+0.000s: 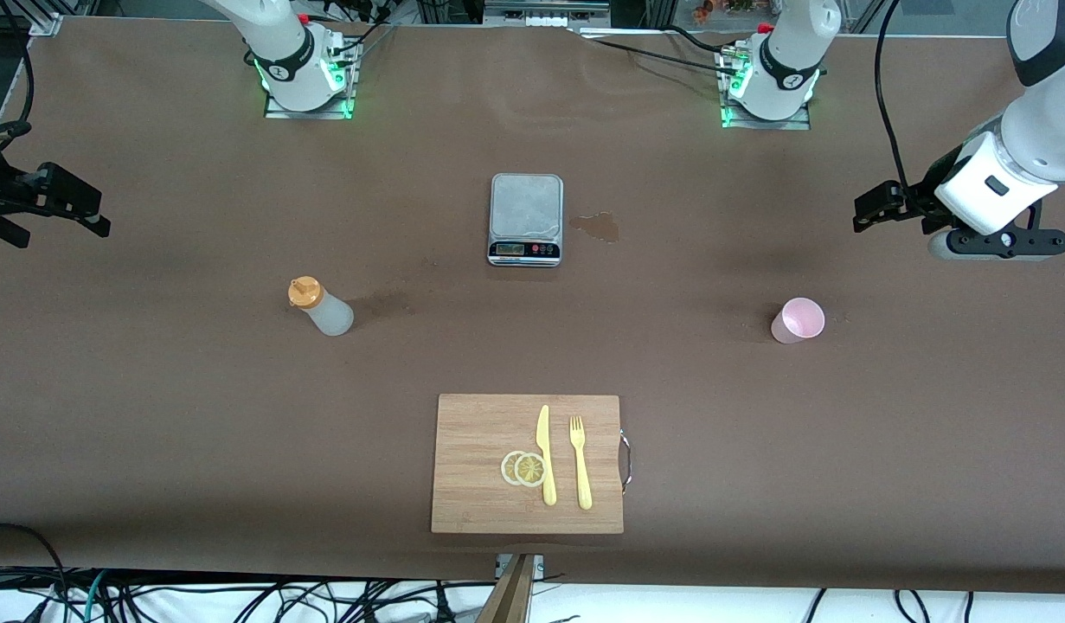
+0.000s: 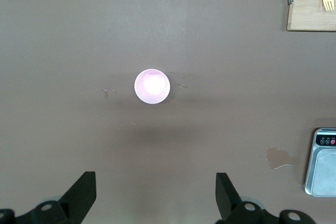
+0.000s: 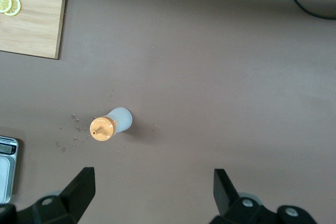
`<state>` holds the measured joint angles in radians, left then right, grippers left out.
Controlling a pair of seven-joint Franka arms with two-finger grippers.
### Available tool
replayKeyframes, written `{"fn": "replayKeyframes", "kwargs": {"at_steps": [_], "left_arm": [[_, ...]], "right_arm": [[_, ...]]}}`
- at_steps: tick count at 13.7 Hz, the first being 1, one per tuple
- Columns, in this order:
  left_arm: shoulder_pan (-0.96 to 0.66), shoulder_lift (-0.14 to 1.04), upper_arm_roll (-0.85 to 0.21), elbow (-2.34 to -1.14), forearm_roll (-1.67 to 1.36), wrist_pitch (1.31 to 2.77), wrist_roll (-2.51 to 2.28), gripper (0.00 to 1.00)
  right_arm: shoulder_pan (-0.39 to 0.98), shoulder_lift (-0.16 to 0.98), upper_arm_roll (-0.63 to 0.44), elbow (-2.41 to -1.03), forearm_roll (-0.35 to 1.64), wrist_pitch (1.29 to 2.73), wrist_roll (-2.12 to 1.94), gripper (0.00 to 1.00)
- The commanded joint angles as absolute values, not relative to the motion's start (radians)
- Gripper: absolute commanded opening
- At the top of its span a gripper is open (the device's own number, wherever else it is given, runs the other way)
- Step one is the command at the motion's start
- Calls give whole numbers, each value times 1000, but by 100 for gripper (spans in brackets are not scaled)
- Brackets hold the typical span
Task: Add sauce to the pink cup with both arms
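Fingers of both grippers gape wide and empty; scale and cutting board sit between sauce and pink cup.

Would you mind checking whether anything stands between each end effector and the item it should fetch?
Nothing visible does. Bare table lies between the open right end effector and the sauce, and between the open left end effector and the pink cup.

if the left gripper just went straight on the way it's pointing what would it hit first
Probably bare table. The open left gripper points down, with the pink cup just ahead of its line rather than between the fingers, though depth is unclear.
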<state>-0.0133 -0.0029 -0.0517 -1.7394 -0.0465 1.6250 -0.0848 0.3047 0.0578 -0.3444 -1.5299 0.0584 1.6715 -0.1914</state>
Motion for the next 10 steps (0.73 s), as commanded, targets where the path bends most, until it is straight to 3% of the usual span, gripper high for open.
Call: {"fn": "replayKeyframes", "kwargs": {"at_steps": [1,10], "left_arm": [[-2,-2,-48,-1743,-26,1612,-55,100],[28,-5,-51,-1741,-25,1589,-29,100]], "right_arm": [[305,67,-342,-1543,69,1680,-198,100],[314,32,-327,-1545,69,1652,-222,100]]}}
